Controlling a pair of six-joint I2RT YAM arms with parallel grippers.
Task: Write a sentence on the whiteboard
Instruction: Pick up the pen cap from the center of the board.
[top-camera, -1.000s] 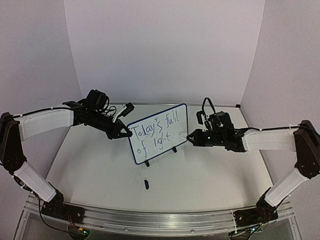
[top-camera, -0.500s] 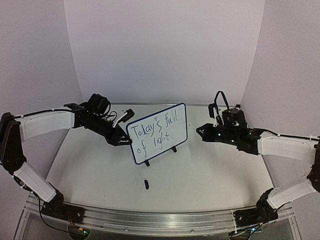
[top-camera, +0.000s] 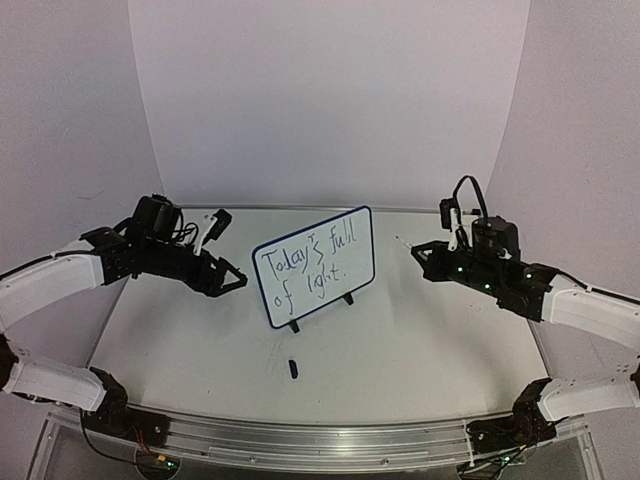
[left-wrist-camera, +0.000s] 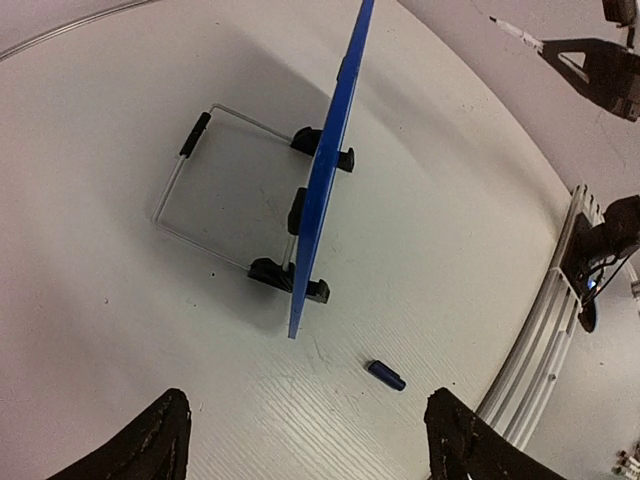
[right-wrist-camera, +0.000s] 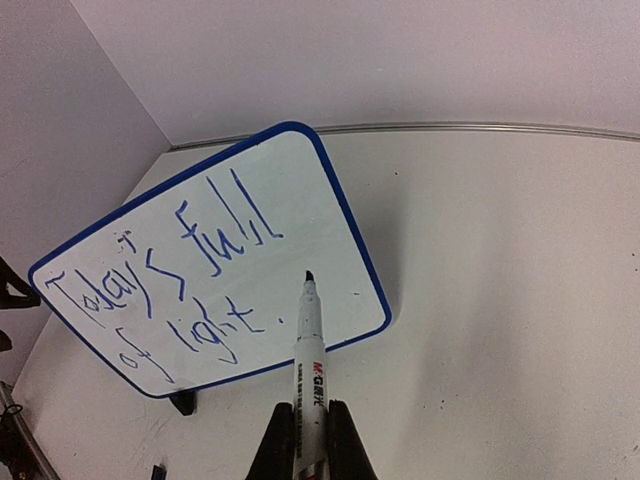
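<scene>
The whiteboard (top-camera: 315, 265) stands tilted on its wire stand (left-wrist-camera: 190, 190) at mid-table. The sentence (top-camera: 305, 268) "Today's full of light." covers it in two lines, and shows on the whiteboard (right-wrist-camera: 340, 215) as blue words, the sentence (right-wrist-camera: 170, 280). My left gripper (top-camera: 238, 280) is open, a short way left of the board and apart from it. In its wrist view the whiteboard (left-wrist-camera: 330, 170) is edge-on, beyond the left gripper (left-wrist-camera: 305, 420). My right gripper (top-camera: 420, 252) is shut on a white marker (right-wrist-camera: 310, 340), tip uncapped, held off to the board's right, clamped in the right gripper (right-wrist-camera: 310, 415).
A small dark marker cap (top-camera: 293, 368) lies on the table in front of the board, the same cap (left-wrist-camera: 386, 375) just ahead of my left fingers. An aluminium rail (top-camera: 320, 440) runs along the near edge. Pale walls close in the back and sides.
My left gripper has opened and drawn back leftward from the board's left edge. The right arm has pulled the marker away to the right of the board.
</scene>
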